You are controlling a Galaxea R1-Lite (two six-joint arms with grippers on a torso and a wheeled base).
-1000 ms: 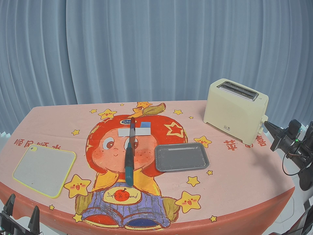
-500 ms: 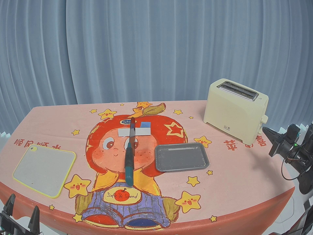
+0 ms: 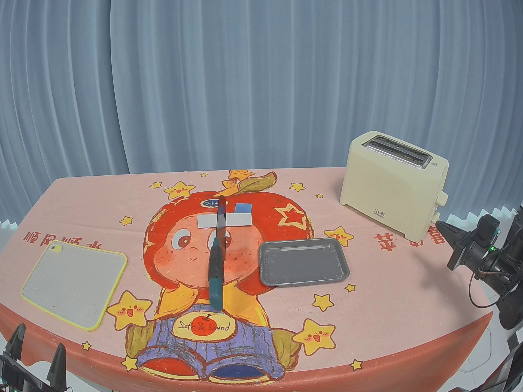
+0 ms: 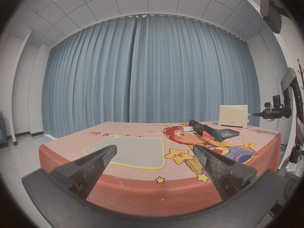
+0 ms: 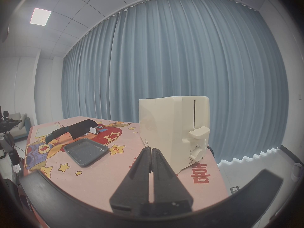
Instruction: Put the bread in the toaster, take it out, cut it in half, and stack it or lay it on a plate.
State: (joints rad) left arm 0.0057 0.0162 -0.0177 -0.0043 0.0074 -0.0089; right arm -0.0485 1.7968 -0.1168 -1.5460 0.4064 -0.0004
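The cream toaster [image 3: 393, 183] stands at the back right of the table, its two top slots empty and its side lever [image 5: 199, 132] down. My right gripper [image 3: 440, 226] hangs off the table's right edge, just in front of the lever side, fingers [image 5: 151, 162] shut on nothing. A knife [image 3: 217, 257] with a teal handle lies mid-table. To its right sits an empty grey tray [image 3: 303, 261]. The cutting board [image 3: 73, 282] with a yellow-green rim lies bare at the front left. My left gripper [image 4: 155, 155] stays open below the front left edge.
A white and blue card [image 3: 224, 220] lies under the knife's blade. The table wears a pink cartoon cloth, and its rounded front edge [image 3: 327, 374] curves close to me. A blue curtain hangs behind.
My right gripper has dropped lower and drawn back a little from the toaster's lever side. The left arm and the table's things have not moved.
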